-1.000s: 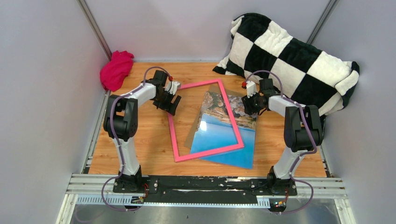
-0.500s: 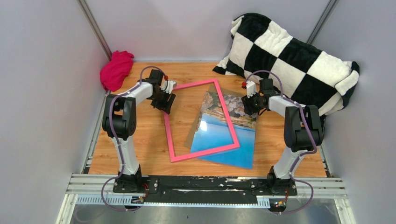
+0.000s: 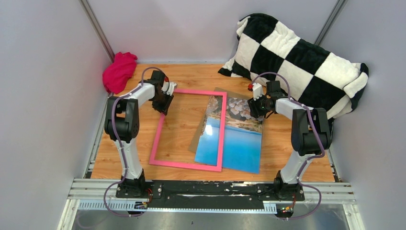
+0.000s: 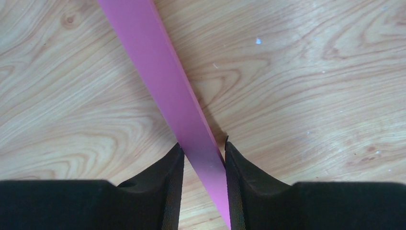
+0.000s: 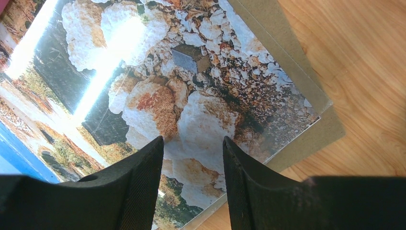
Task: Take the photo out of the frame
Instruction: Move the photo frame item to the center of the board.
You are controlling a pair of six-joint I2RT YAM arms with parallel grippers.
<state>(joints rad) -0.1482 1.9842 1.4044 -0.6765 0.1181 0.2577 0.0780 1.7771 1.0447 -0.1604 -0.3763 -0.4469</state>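
The pink frame [image 3: 156,139] lies flat on the wooden table, left of centre, and mostly bare wood shows through it. Its right bar crosses the photo [image 3: 239,143], a sea and rocky shore print that lies on a brown board [image 3: 198,136]. My left gripper [image 3: 163,103] sits at the frame's far left corner. In the left wrist view its fingers [image 4: 201,146] pinch the pink bar [image 4: 158,62] from both sides. My right gripper [image 3: 253,109] stands open over the photo's far rocky corner [image 5: 158,96]; nothing lies between its fingers [image 5: 193,140].
A magenta cloth [image 3: 118,72] lies in the far left corner. A black and white checked pillow [image 3: 297,57] fills the far right. Brown board edges [image 5: 311,129] stick out past the photo. Grey walls close in three sides.
The frame has swung left and slid across the table, uncovering most of the photo. My left gripper moved left with it and its jaws closed on the bar. The right arm stayed still.
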